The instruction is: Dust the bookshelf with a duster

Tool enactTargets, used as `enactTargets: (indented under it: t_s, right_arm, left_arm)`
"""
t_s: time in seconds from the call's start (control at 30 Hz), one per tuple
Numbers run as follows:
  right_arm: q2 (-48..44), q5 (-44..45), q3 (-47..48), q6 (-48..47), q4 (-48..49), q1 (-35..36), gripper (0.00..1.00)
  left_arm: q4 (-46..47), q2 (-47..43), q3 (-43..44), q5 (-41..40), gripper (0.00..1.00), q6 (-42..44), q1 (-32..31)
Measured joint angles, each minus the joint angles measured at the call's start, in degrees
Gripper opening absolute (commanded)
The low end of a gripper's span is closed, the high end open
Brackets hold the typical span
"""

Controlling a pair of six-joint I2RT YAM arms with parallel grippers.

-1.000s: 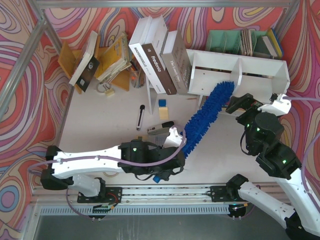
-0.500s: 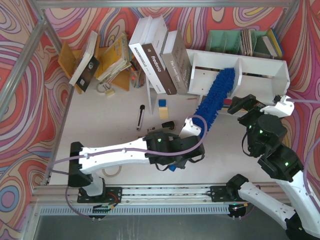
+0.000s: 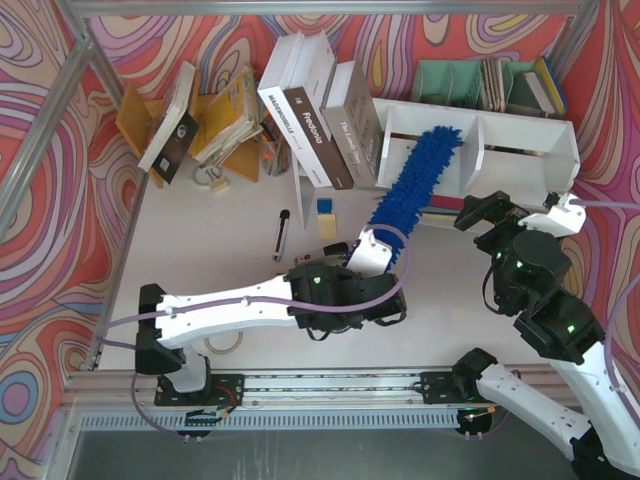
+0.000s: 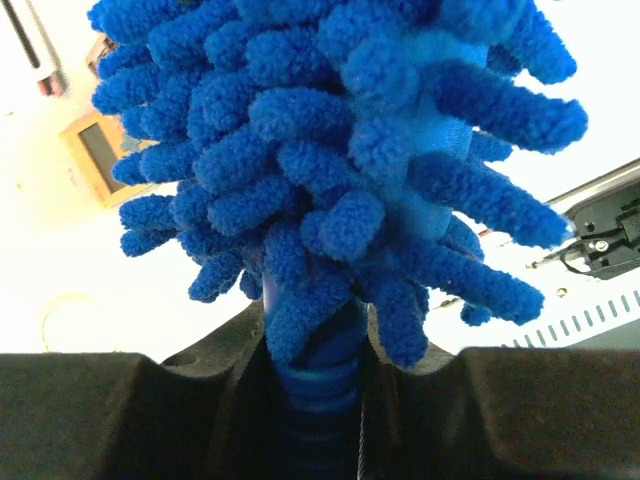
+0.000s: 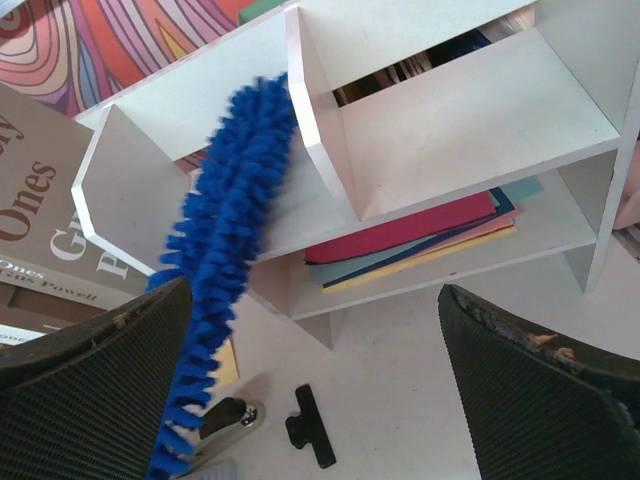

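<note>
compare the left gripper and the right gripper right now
The left gripper is shut on the duster by its handle; the right gripper stands wide open and empty. The left gripper points the duster into the left compartment of the bookshelf; the right gripper faces the bookshelf from the front, touching nothing. Both have black fingers.

Bright blue duster (image 3: 415, 178), white bookshelf (image 3: 520, 132), teal file organiser (image 3: 447, 82), walls (image 3: 45, 230) in red, orange and purple swirls
</note>
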Motion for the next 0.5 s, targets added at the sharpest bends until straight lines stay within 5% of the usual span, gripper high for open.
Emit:
enactTargets:
  t_s: [0.5]
  right_arm:
    - [1.0, 0.0, -1.0, 0.1, 0.3, 0.0, 0.99]
  left_arm:
    - [-4.4, -8.9, -7.5, -6.7, 0.0, -13.0, -5.2]
